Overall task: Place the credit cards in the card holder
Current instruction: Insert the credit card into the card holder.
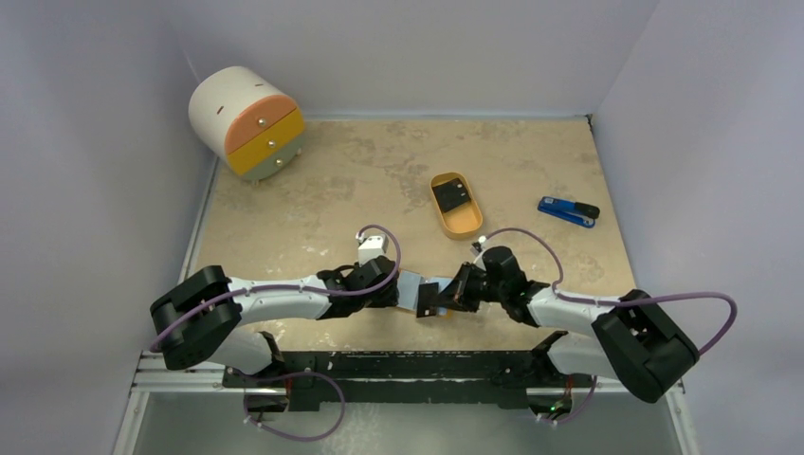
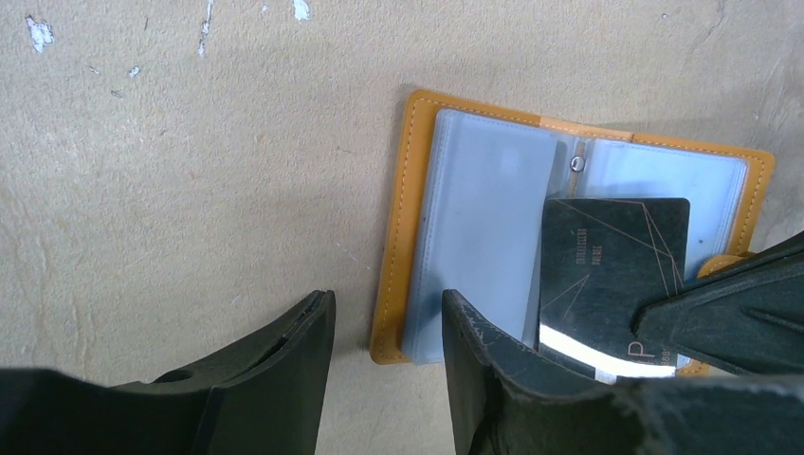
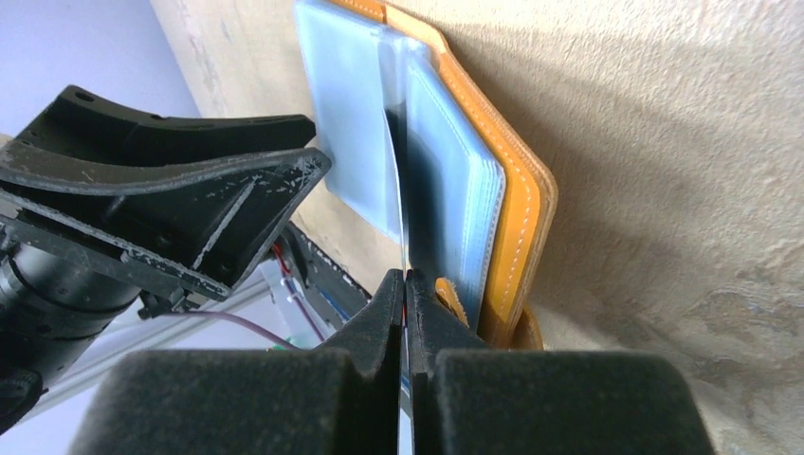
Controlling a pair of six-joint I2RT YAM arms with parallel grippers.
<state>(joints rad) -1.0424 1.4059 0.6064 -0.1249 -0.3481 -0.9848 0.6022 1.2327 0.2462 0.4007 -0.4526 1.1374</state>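
Observation:
The card holder [image 2: 408, 218] lies open on the table, orange rim outside and pale blue-grey sleeves inside; it also shows in the top view [image 1: 409, 288] and the right wrist view [image 3: 517, 204]. My right gripper [image 3: 406, 277] is shut on a black credit card [image 2: 612, 261], seen edge-on in its own view [image 3: 402, 209], and holds it over the holder's right half. My left gripper [image 2: 384, 308] is open and straddles the holder's near left corner, with one of its fingers [image 2: 484, 351] over a sleeve. A second black card [image 1: 450, 196] lies in the orange oval tray [image 1: 466, 226].
A blue-and-black gadget [image 1: 569, 211] lies at the right of the table. A round white drawer unit [image 1: 248, 123] with orange and yellow fronts stands at the far left corner. Grey walls close in both sides.

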